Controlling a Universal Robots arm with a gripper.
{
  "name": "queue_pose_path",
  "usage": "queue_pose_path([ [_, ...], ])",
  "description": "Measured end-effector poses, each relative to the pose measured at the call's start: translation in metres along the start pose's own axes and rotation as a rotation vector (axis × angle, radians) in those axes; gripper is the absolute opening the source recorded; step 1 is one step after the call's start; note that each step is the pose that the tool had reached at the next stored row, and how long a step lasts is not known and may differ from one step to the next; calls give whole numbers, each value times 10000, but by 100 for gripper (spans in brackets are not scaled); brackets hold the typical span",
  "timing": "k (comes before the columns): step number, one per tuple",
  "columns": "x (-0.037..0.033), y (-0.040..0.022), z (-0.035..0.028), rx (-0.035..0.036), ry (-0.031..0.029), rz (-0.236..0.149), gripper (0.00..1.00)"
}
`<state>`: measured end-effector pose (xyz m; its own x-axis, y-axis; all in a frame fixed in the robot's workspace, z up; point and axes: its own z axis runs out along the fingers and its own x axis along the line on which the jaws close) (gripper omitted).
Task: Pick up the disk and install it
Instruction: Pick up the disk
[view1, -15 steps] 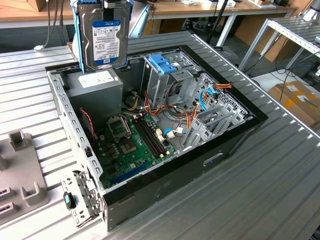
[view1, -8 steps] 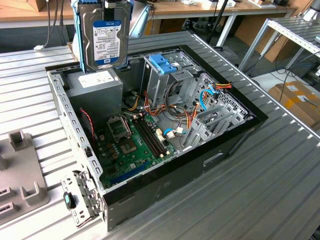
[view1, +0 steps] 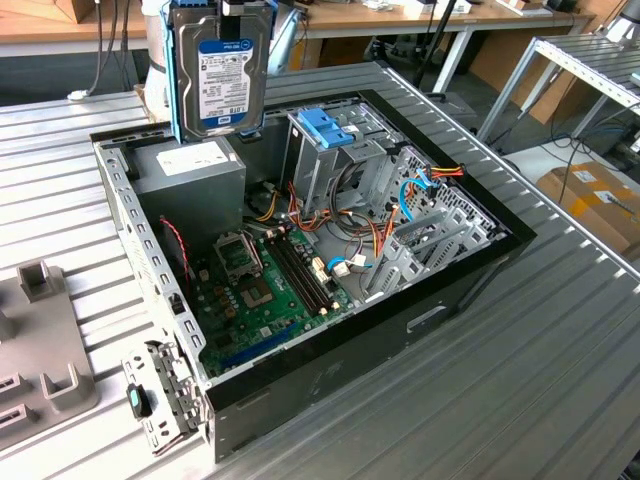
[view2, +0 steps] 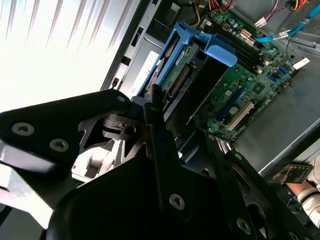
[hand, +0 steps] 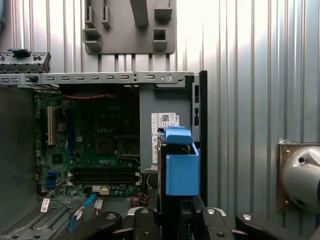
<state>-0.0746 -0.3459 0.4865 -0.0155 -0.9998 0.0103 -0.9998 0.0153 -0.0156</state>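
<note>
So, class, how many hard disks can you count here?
1: the disk, held upright in the gripper above the open computer case. Others may hide inside the drive cage.

Pincer clamped on disk, raised — pointing down

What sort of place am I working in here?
Probably a robotics lab or workshop: an open black desktop computer case sits on a ribbed aluminium table, wooden workbenches stand behind, and a brown cardboard box lies on the floor. The gripper holds the metal hard drive above the case.
</note>
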Motion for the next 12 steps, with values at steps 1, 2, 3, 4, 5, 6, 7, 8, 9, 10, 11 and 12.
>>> queue_pose_path([
  [1,-2,-23,1,0,0,0,35],
  [2,-5,-47,1,0,1,0,35],
  [3,-7,-58,1,0,1,0,35],
  [4,-8,-68,2,0,0,-1,35],
  [5,-10,-84,2,0,0,-1,35],
  [6,-11,-94,3,0,0,-1,35],
  [7,-12,-104,3,0,0,0,35],
  [8,-13,-114,3,0,-1,0,35],
  [9,-15,-124,3,0,0,0,35],
  [10,-16,-138,4,0,0,0,35],
  [11,-17,-146,4,0,0,0,35],
  [12,-19,-158,4,0,0,0,35],
])
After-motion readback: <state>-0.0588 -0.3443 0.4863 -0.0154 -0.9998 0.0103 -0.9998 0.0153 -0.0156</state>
